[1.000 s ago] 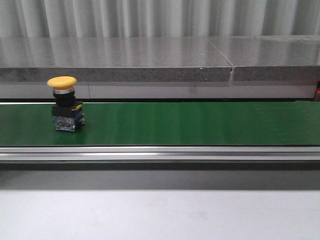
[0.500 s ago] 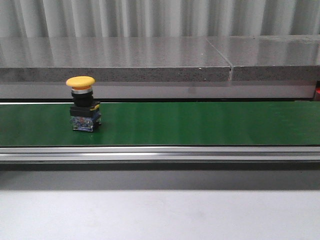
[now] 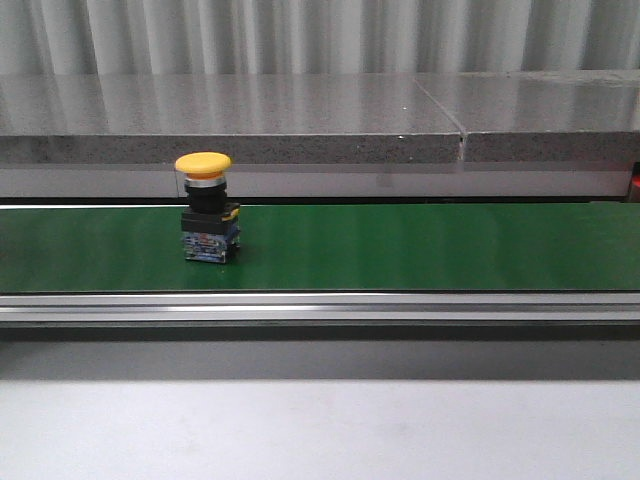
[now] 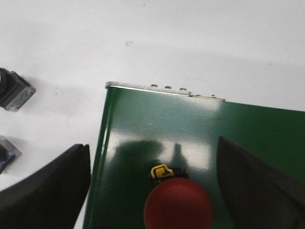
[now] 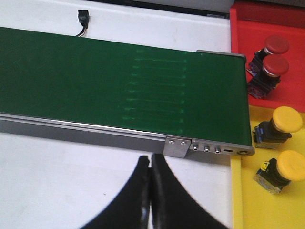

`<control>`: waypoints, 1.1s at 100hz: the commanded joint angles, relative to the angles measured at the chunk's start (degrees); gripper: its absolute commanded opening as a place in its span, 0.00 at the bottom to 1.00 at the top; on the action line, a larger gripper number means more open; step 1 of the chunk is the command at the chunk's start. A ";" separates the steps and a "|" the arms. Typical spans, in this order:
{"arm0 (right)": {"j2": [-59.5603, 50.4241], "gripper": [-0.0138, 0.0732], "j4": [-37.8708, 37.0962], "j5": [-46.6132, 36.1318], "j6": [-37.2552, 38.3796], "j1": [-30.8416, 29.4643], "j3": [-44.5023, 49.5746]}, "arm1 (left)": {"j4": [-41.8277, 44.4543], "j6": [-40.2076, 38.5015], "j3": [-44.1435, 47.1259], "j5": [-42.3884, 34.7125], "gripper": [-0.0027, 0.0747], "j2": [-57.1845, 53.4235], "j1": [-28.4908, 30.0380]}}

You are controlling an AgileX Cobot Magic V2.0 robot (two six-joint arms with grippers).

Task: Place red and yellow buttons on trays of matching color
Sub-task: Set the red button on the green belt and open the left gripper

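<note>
While a yellow mushroom-cap push button (image 3: 207, 217) stands upright on the green conveyor belt (image 3: 420, 247), left of centre, the left gripper (image 4: 152, 191) is held wide over a red-capped push button (image 4: 177, 206). The right gripper (image 5: 149, 188) is pressed closed, empty.

A corrugated grey wall (image 3: 320, 35) ran across the back. Below it lay a speckled stone ledge (image 3: 230, 120), glossy with pale vertical reflections and split by a seam (image 3: 445, 112) right of centre. A white table (image 3: 320, 430) filled the foreground, evenly lit, with a dark shadowed band along its far edge
</note>
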 commanded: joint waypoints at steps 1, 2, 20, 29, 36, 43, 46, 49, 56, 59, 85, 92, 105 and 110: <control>0.18 0.08 0.01 -3.47 -0.58 -0.07 -1.33 | -0.89 -0.16 -1.35 -3.55 0.71 -4.21 -1.38; 0.18 0.08 0.01 -3.47 -0.58 -0.07 -1.33 | -0.89 -0.16 -1.35 -3.55 0.71 -4.37 -1.58; 0.18 0.08 0.01 -3.47 -0.58 -0.07 -1.33 | -0.89 0.52 -1.35 -3.43 0.45 -8.71 -5.28; 0.18 0.08 0.01 -3.47 -0.58 -0.07 -1.33 | -0.89 0.52 -0.74 -3.54 0.24 -11.08 -7.64; 0.18 0.08 0.01 -3.47 -0.58 -0.07 -1.33 | -0.89 0.52 0.70 -3.65 0.09 -13.24 -8.66; 0.18 0.08 0.01 -3.47 -0.58 -0.07 -1.33 | -1.32 0.52 2.91 -3.97 0.01 -15.57 -9.01; 0.18 0.08 0.01 -3.47 -0.58 -0.07 -1.33 | -1.39 0.52 3.93 -4.29 0.01 -16.55 -9.11; 0.18 0.08 0.01 -3.47 -0.58 -0.07 -1.33 | -1.55 0.52 5.27 -4.70 0.01 -17.57 -9.11; 0.18 0.08 0.01 -3.47 -0.58 -0.07 -1.33 | -1.68 0.52 8.12 -4.91 0.01 -20.53 -9.11; 0.18 0.08 0.01 -3.47 -0.58 -0.07 -1.33 | -1.68 0.52 9.30 -4.91 0.01 -21.79 -9.11; 0.18 0.08 0.01 -3.47 -0.58 -0.07 -1.33 | -2.84 0.52 20.24 -4.91 0.01 -35.34 -9.11; 0.18 0.08 0.01 -3.47 -0.58 -0.07 -1.33 | -3.03 0.52 23.12 -5.01 0.01 -38.92 -9.11; 0.18 0.08 0.01 -3.47 -0.58 -0.07 -1.33 | -3.03 0.52 27.54 -5.01 0.01 -44.49 -9.11; 0.18 0.08 0.01 -3.47 -0.58 -0.07 -1.33 | -3.15 0.52 28.72 -5.01 0.01 -46.13 -9.11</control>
